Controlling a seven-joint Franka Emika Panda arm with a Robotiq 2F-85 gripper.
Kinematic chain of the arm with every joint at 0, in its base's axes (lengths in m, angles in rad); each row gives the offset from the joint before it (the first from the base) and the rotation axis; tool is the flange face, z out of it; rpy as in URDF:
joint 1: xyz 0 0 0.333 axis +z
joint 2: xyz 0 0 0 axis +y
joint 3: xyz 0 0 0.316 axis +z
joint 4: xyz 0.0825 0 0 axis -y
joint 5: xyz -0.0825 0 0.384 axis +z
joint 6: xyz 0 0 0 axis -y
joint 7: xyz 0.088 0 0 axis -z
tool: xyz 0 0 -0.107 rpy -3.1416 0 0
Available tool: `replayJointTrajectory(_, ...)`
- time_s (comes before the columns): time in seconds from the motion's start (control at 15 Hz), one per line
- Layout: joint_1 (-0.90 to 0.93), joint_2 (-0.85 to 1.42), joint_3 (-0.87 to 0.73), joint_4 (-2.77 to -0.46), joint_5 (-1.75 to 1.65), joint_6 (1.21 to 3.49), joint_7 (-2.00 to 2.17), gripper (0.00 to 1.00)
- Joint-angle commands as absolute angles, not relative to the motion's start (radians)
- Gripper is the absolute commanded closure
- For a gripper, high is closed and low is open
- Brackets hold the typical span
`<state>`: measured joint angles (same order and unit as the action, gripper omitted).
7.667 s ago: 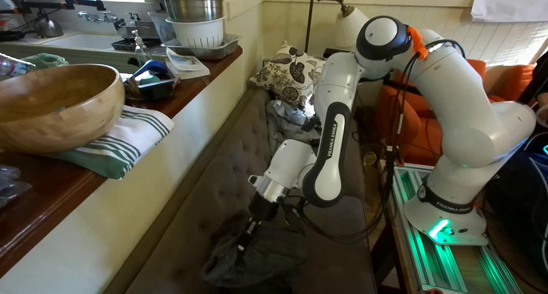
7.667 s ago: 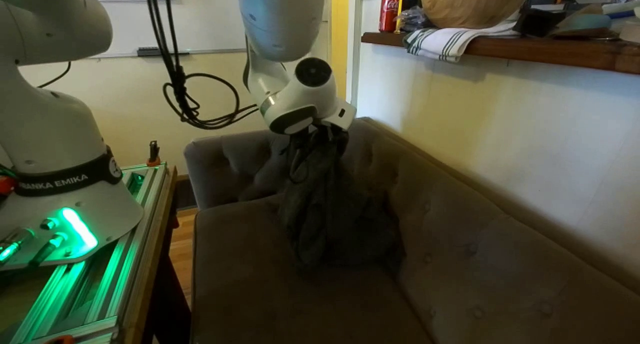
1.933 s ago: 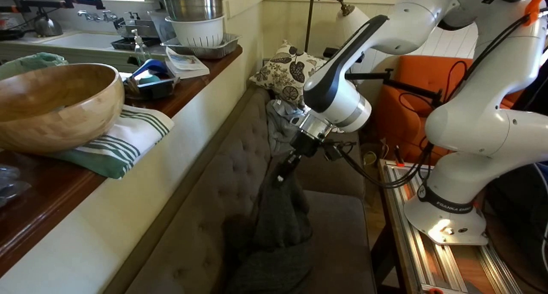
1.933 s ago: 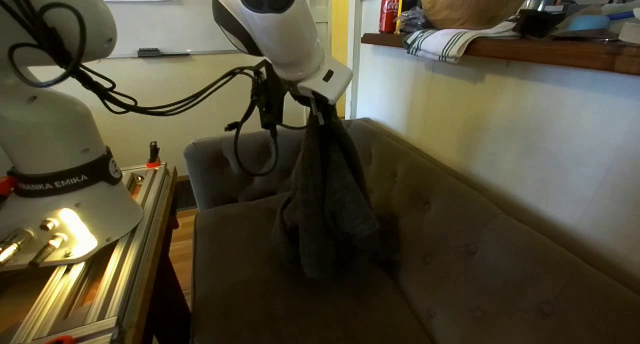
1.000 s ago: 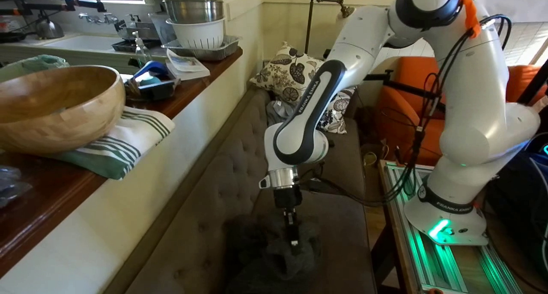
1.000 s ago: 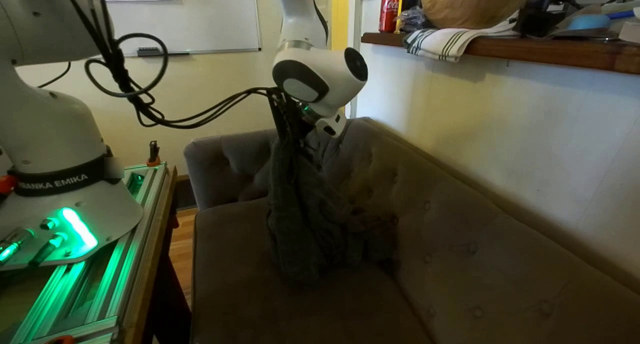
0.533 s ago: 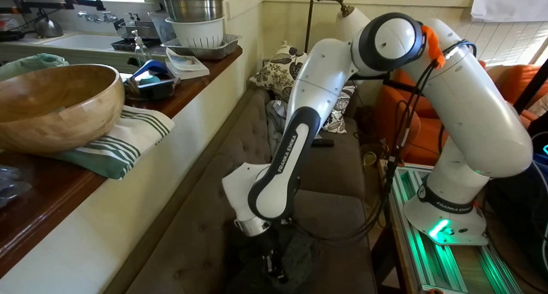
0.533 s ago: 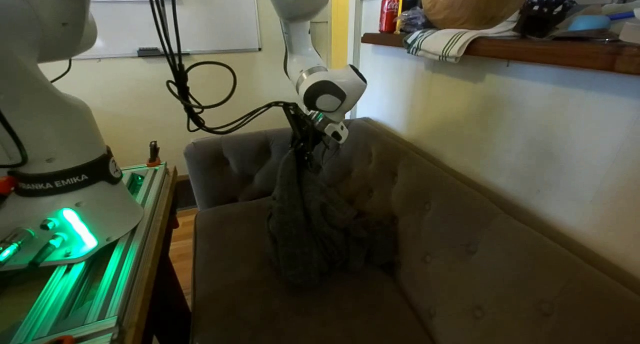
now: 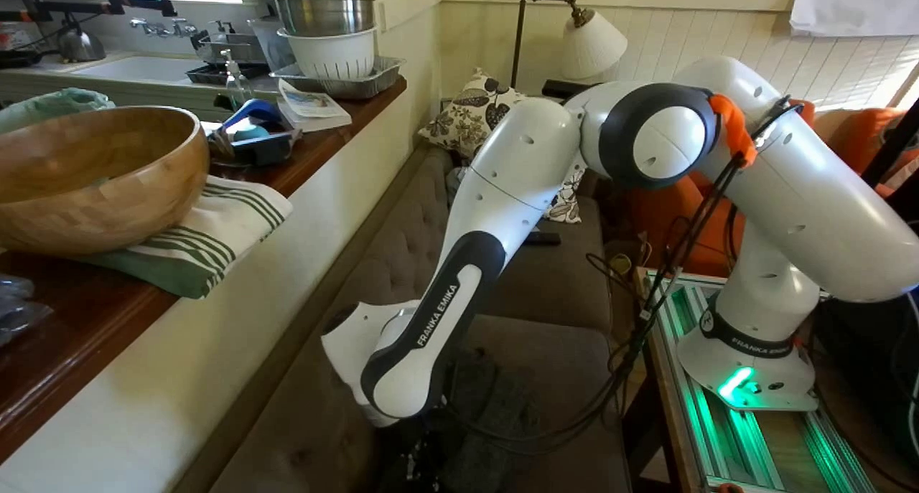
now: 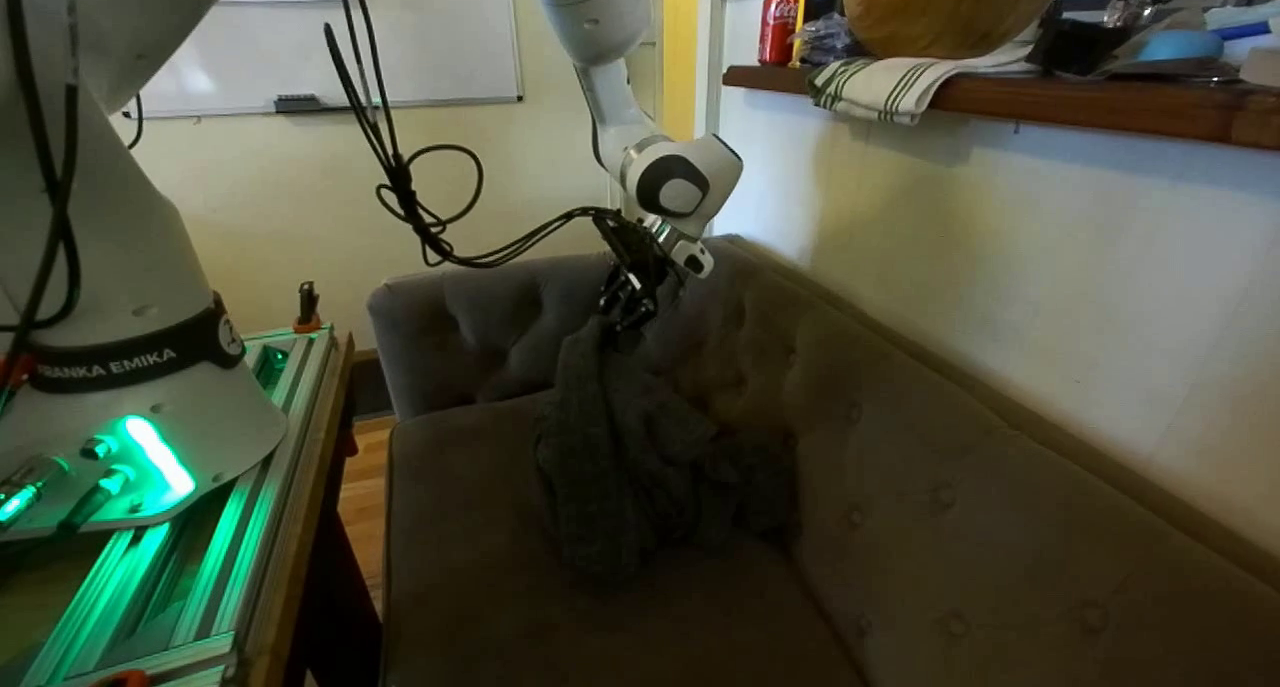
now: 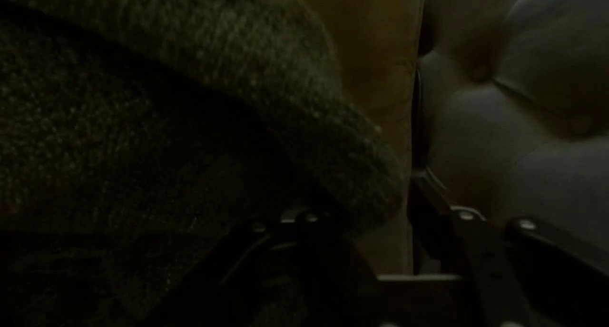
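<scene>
One white, dark-banded robot arm [image 9: 531, 148] reaches down over a grey-brown, button-tufted fabric sofa [image 10: 470, 527]. The black two-fingered gripper [image 11: 378, 208] at its end has its jaws parted to a moderate width, a strip of the sofa's seat showing between them in the wrist view. A dark grey-green, coarse-textured cloth [image 10: 620, 477] lies heaped on the seat close to the backrest; in an exterior view its highest fold rises to just beside the gripper. In the wrist view a folded end of the cloth extends past one finger [image 11: 311, 218] into the gap; that view is dark, and whether cloth and finger touch cannot be told.

Surroundings: a polished reddish-brown wooden ledge [image 9: 86, 328] runs along the wall above the backrest. On it, a round pale-wood bowl [image 9: 108, 206] rests partly on a folded white towel with dark green stripes [image 9: 222, 220], and a red metal drink can [image 10: 778, 27] stands near the bowl. Farther along, a shiny steel bowl [image 9: 327, 16] sits in a slotted white plastic colander [image 9: 334, 57]. A white cushion with brown plant print [image 9: 463, 120] leans at one end of the sofa. The arm's white base [image 9: 775, 364], lit green, stands on an aluminium-railed table [image 9: 754, 450].
</scene>
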<state>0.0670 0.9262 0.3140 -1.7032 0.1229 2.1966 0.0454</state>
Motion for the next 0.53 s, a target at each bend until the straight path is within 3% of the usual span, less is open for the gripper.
replayJointTrajectory(0.0,-0.004,0.802,0.277,-1.891,0.258,2.372,0.007,0.20)
replayJointTrajectory(0.2,-0.036,0.719,0.212,-2.040,0.310,2.521,0.042,0.00)
replayJointTrajectory(0.47,-0.114,0.627,0.161,-2.255,0.368,2.772,0.029,0.00)
